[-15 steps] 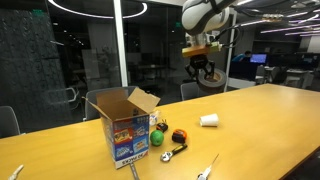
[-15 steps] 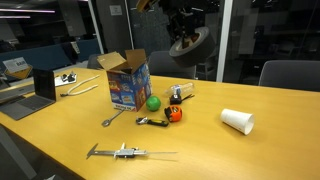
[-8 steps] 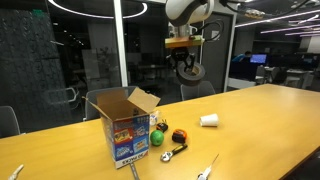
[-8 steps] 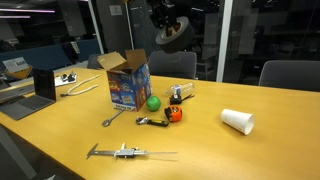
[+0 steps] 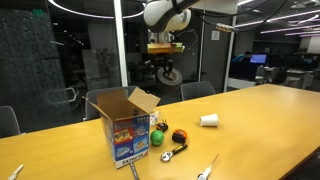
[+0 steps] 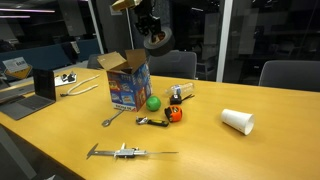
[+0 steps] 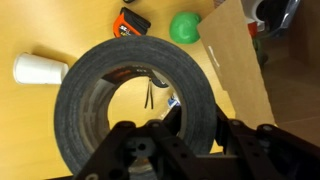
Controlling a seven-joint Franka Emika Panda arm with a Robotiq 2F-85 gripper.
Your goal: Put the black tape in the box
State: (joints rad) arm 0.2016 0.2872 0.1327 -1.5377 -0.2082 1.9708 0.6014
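I had the claw (image 5: 166,68) clamped on the black tape (image 5: 171,76), which hung from it high in the air, well clear of the counter (image 5: 250,120). In both exterior views the roll sat higher than the box (image 5: 124,128) and off to one side of it, out toward the raised flap rather than squarely over the opening. In the wrist view the black tape (image 7: 85,85) filled most of the picture, its wall pinched at the claw (image 7: 165,135). I looked straight through the ring at yellow counter (image 7: 40,130) and a small black object on it, with a brown flap of the box (image 7: 240,60) lying to one side.

The box (image 6: 128,84) stood upright on the counter (image 6: 220,150) with its top flaps up and the blue label facing out. A green ball (image 5: 157,139) lay just beside it, and a small orange-and-black round object (image 5: 180,136) was near the ball. A white paper cup (image 5: 209,120) lay on its side, well apart from the box. Several metal hand tools were scattered on the near part of the counter; one long tool (image 6: 125,153) lay alone toward the front edge. A laptop (image 6: 43,84) stood open to the left of the box.
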